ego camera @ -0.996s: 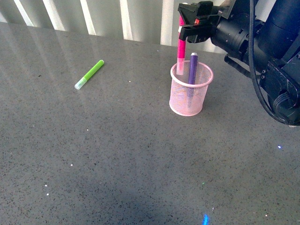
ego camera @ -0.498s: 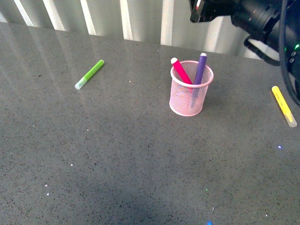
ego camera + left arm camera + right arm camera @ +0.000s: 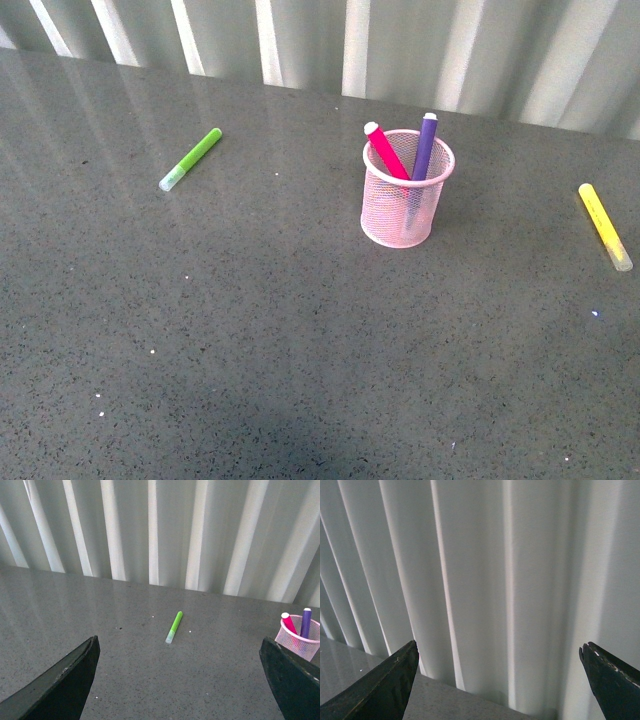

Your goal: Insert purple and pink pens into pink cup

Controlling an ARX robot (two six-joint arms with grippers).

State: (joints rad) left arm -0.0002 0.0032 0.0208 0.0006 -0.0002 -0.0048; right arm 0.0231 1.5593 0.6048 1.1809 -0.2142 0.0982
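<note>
the left gripper (image 3: 180, 680) has its jaws spread wide and empty above the grey speckled table (image 3: 250, 330). the right gripper (image 3: 500, 680) is likewise wide apart, holding nothing, facing white pleated curtains (image 3: 485, 580). the round pink wire-mesh cup (image 3: 405, 205) holds the magenta-pink pen (image 3: 385, 150) and violet-purple pen (image 3: 424, 145), both leaning, caps down. a lime-green marker (image 3: 192, 158) and yellow marker (image 3: 603, 224) lie well apart from it.

1. No readable text, label, brand or number anywhere.
2. Faint dark marks, possibly print, along the yellow marker (image 3: 604, 225), too small to read.
3. Nothing legible on the green marker (image 3: 191, 158).
</note>
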